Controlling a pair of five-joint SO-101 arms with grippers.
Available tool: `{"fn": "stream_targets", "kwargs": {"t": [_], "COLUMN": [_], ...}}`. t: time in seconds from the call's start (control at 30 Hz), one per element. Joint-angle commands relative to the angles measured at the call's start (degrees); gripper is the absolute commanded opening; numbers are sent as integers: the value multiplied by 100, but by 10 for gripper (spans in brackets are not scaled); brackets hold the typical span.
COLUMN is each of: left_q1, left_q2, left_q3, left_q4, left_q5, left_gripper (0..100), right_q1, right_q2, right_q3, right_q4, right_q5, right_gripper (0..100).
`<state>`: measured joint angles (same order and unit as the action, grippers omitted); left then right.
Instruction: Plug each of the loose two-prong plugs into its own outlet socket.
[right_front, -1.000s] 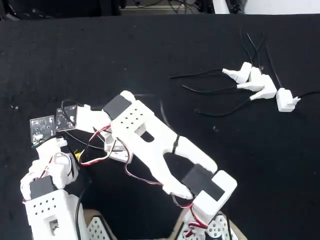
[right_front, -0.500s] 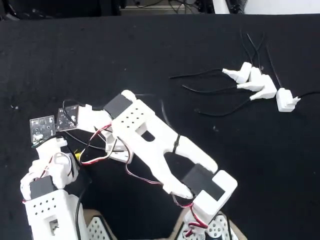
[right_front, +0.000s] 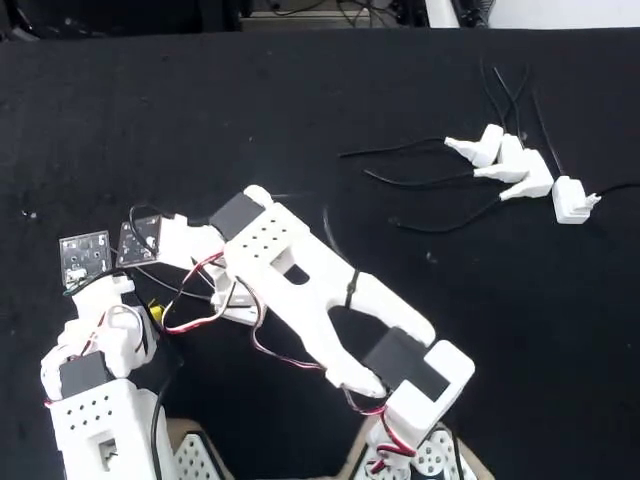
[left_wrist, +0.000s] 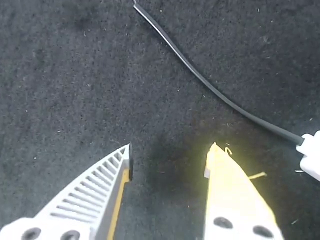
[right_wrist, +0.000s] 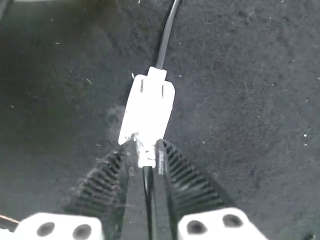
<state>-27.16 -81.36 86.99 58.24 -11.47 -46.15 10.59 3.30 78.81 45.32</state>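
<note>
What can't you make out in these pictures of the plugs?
High view: the right gripper and its white plastic connector, covered by the arm's wrist.
Left wrist view: white piece ending the black cord, cut off by the frame edge.
High view: prongs of the white plugs, too small.

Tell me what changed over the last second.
The right gripper, shut on a white plug, edged slightly rightward across the high view. The small square plate at its tip slid and turned with it, opening a gap from the neighbouring plate. The left arm, the neighbouring plate and the loose plugs at the far right stayed put.
</note>
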Motion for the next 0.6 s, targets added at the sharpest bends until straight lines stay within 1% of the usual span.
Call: {"fn": "stream_targets", "kwargs": {"t": [0.0, 0.33, 0.43, 0.5, 0.57], "left_q1": [-31, -31, 66, 312, 558], "left_q2": [-44, -44, -44, -44, -44], "left_q3": [-31, -57, -171, -347, -585], "left_q4": [18, 18, -26, -9, -26], "left_q5": [-62, -44, -26, -18, 0], "left_gripper": [249, 249, 249, 249, 249], "right_q1": [62, 97, 97, 97, 97], "right_q2": [-84, -251, -699, -1042, -1402], "right_q3": [-22, -31, -13, 48, 347], "right_q4": [-35, -26, -79, -149, -448], "right_q5": [70, -9, -387, -633, -870], "right_gripper": [11, 11, 11, 11, 11]}}
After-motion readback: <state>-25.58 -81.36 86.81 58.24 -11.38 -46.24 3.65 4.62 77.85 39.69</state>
